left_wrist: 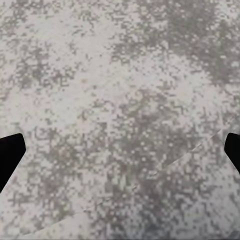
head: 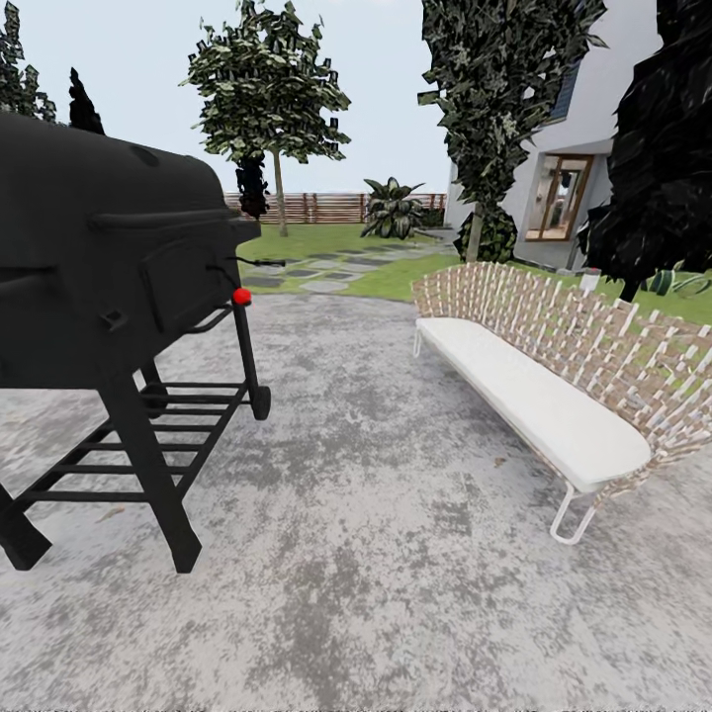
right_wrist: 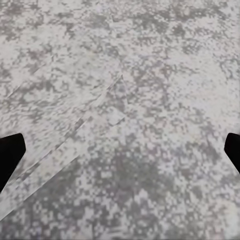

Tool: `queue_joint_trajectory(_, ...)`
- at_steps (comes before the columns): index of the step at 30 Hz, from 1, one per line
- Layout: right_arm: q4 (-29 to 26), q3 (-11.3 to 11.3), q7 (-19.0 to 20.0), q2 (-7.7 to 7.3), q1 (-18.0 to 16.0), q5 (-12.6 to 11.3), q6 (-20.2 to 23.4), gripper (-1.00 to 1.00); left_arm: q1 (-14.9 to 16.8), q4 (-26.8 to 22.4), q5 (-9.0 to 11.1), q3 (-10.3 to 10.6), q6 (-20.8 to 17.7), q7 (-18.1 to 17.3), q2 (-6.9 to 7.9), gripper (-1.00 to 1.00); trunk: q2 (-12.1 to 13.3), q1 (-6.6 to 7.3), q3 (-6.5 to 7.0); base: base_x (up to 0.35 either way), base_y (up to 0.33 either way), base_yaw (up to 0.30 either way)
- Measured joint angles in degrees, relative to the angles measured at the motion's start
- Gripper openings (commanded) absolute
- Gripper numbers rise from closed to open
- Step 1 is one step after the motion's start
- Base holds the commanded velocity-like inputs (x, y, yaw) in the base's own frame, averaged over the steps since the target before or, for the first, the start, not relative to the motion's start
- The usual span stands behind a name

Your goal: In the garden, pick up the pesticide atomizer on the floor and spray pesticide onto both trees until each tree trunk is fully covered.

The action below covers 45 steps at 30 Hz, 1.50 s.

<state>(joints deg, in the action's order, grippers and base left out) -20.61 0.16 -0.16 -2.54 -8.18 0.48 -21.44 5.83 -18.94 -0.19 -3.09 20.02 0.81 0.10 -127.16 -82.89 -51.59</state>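
I stand on a mottled grey concrete patio (head: 376,554). Beyond it lies the garden's green lawn (head: 321,240), backed by the brown slat fence (head: 331,207), with the white house (head: 603,109) at the right. The atomizer, the thick-trunked trees and the pesticide specks are out of view. In the left wrist view my left gripper (left_wrist: 120,155) hangs open over bare concrete, its black fingertips (left_wrist: 10,155) at the frame's edges. My right gripper (right_wrist: 120,152) is likewise open above the concrete, with nothing between its fingers (right_wrist: 10,155).
A big black barbecue grill (head: 109,267) on a wheeled stand fills the left. A woven bench with a white cushion (head: 534,396) runs along the right. Stepping stones (head: 316,272) lead between them to the lawn. Thin-trunked small trees (head: 272,89) and a broad-leaved bush (head: 394,210) stand farther back.
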Motion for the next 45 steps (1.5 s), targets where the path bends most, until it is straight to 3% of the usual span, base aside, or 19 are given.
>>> queue_joint_trajectory(13,0.0,0.0,0.0,0.00,0.0,0.0,0.1,1.00,0.0,-0.1,0.1,0.0,0.1,0.0,-0.03,1.00,-5.2,-2.86,-3.00,0.000,0.000,0.000)
queue_joint_trajectory(17,0.0,0.0,0.0,0.00,0.0,0.0,0.1,1.00,0.0,-0.1,0.0,-0.1,0.1,0.0,-0.02,1.00,-5.2,-2.86,-3.37,0.000,0.000,0.000)
queue_joint_trajectory(24,0.0,0.0,0.0,0.01,0.0,0.0,0.0,1.00,0.0,-0.1,0.0,0.0,0.1,0.0,-0.02,1.00,-5.2,-2.84,-3.57,0.114,0.000,0.000)
queue_joint_trajectory(45,0.3,0.0,0.0,0.00,0.0,0.1,0.1,1.00,0.0,-0.1,0.0,0.0,0.0,0.0,0.01,1.00,-5.2,-2.83,-3.58,0.331,0.000,0.000)
